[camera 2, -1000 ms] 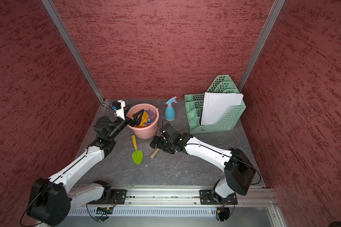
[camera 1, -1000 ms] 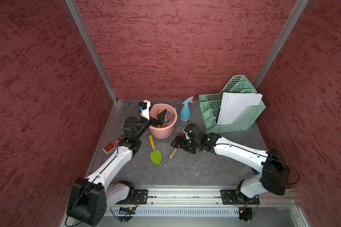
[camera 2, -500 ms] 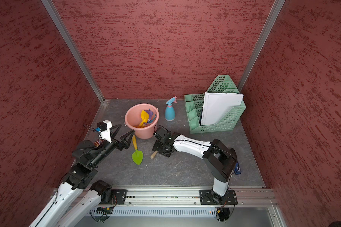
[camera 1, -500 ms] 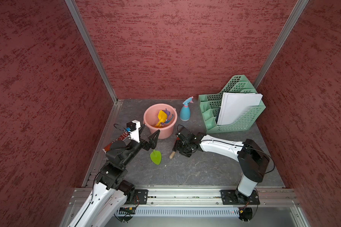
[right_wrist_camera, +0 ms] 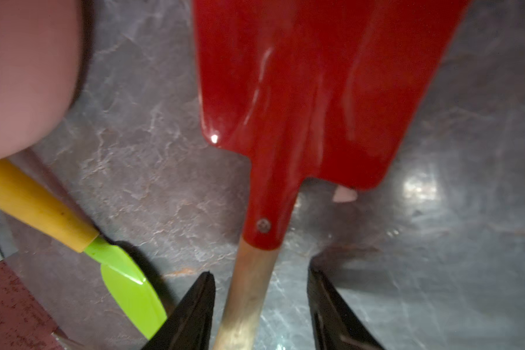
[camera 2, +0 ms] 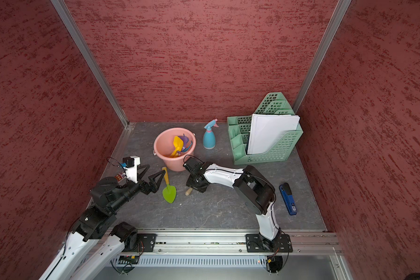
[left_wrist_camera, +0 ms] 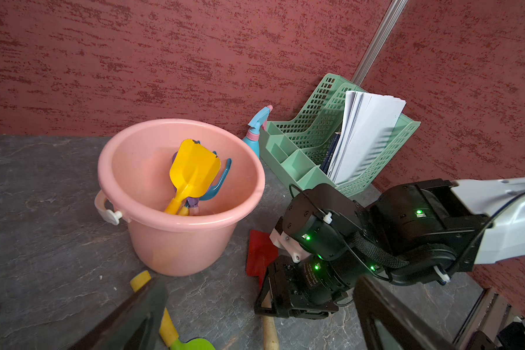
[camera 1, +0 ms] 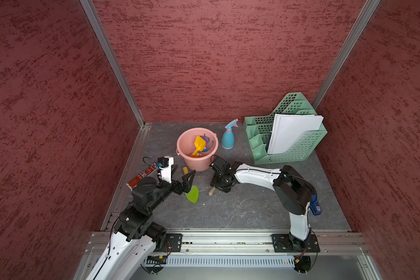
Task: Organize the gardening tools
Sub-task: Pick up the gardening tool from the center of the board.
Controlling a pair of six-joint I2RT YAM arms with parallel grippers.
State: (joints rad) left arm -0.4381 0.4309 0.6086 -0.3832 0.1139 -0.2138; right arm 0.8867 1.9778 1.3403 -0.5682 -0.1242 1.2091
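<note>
the right pincer (right_wrist_camera: 259, 274) is low over the grey tabletop (camera 1: 240, 211), its two black fingers (right_wrist_camera: 191, 318) spread on either side of the pale wooden handle of the red scoop (right_wrist_camera: 315, 91). a gap shows between the handle and the finger on one side, so it straddles the handle and is not pinching it. the red scoop lies flat on the tabletop, its blade pointing toward the pink bucket (camera 1: 199, 163) and just beside the bucket's base; in both top views the arm hides most of it and only the handle's end shows. next to it, between the two arms, the green trowel (camera 2: 169, 192) lies flat with its yellow handle reaching toward the bucket. the left pincer (camera 2: 156, 169) hangs high above the tabletop, spread wide and holding nothing. inside the bucket, the yellow scoop (camera 1: 199, 144) leans blade up, with the purple scoop (camera 1: 207, 138) and the blue fork (camera 1: 210, 146) behind it. the light-blue spray bottle (camera 1: 227, 139) with its pink trigger stands upright on the tabletop just beside the bucket, between it and the green file rack (camera 1: 289, 155), which holds white papers (camera 1: 294, 131). a dark blue stapler (camera 2: 289, 198) lies near the right arm's base, well apart from the tools. a brown-red packet (camera 1: 142, 174) lies at the tabletop's edge beside the left arm.
</note>
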